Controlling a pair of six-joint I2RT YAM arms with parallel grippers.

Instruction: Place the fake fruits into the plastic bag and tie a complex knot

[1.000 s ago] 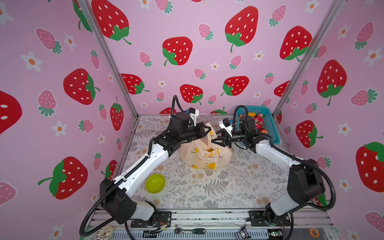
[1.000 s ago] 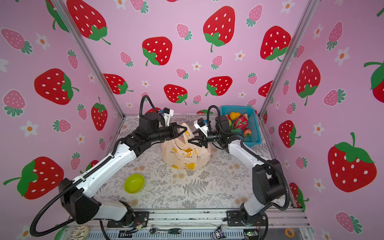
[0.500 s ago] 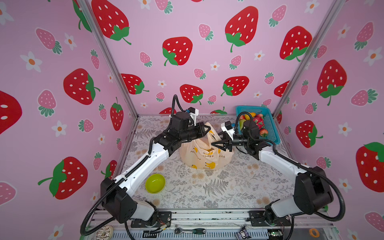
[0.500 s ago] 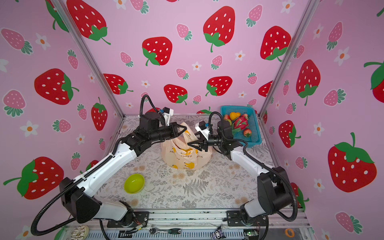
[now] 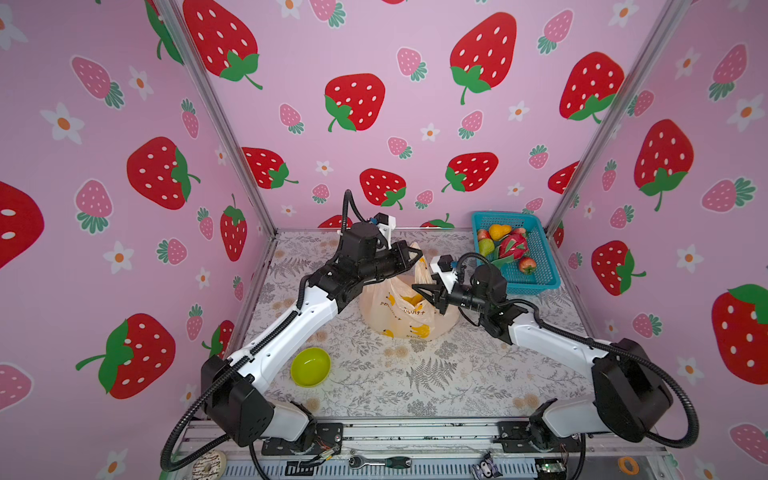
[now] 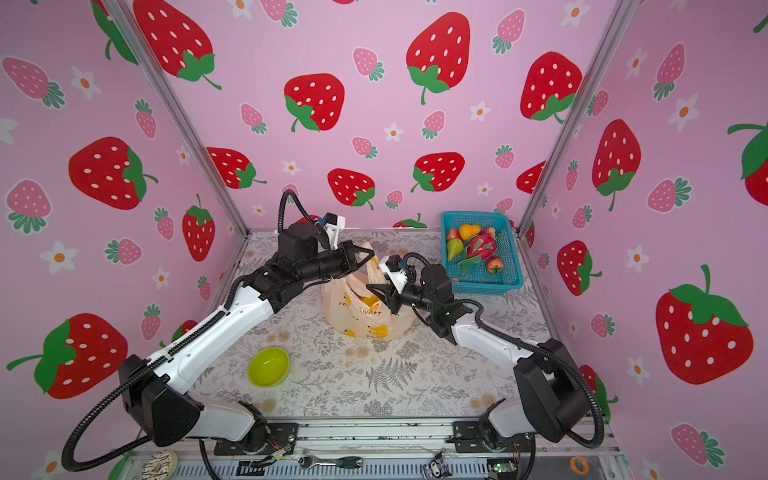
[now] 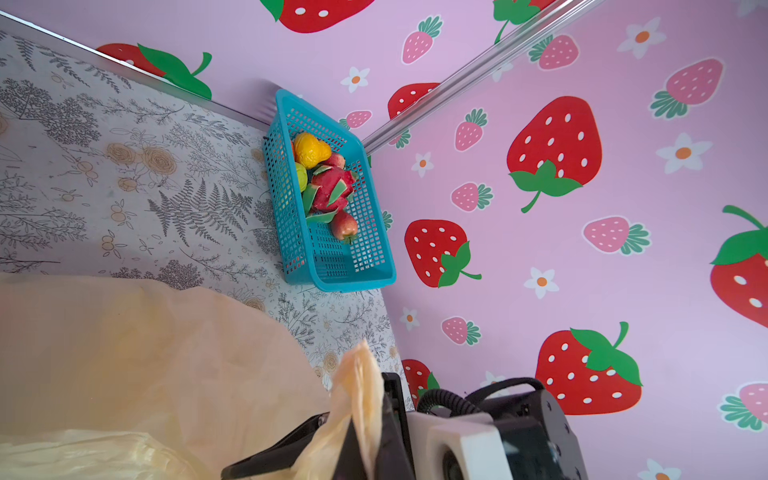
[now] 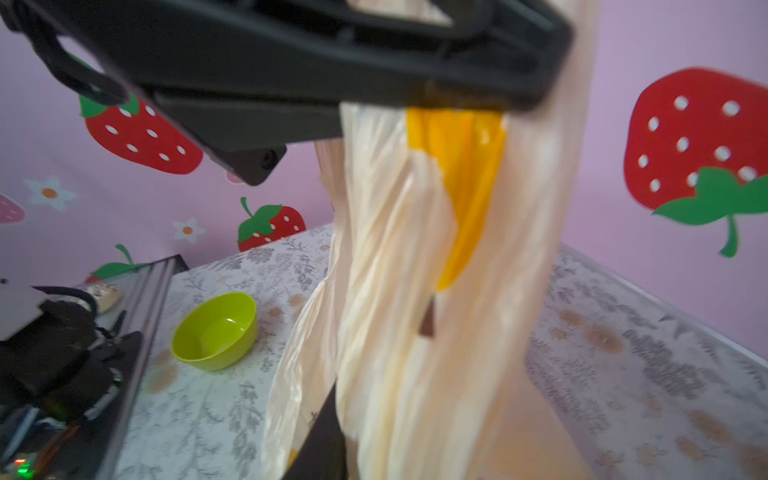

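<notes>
The plastic bag stands mid-table, pale peach with banana prints. My left gripper is shut on one of its handles and holds it up. My right gripper is at the bag's right rim. Bag film lies against its one visible finger and hides the other. A yellow banana is printed on the film of the bag. An orange pear, a green pear, a dragon fruit and a red apple lie in the teal basket.
A lime-green bowl sits front left of the bag. The basket stands in the back right corner against the walls. A ratchet tool lies on the frame below the table's front edge.
The right gripper has turned at the bag's rim and its jaws have narrowed, while its elbow swung out to the right. The left gripper still holds the handle up.
</notes>
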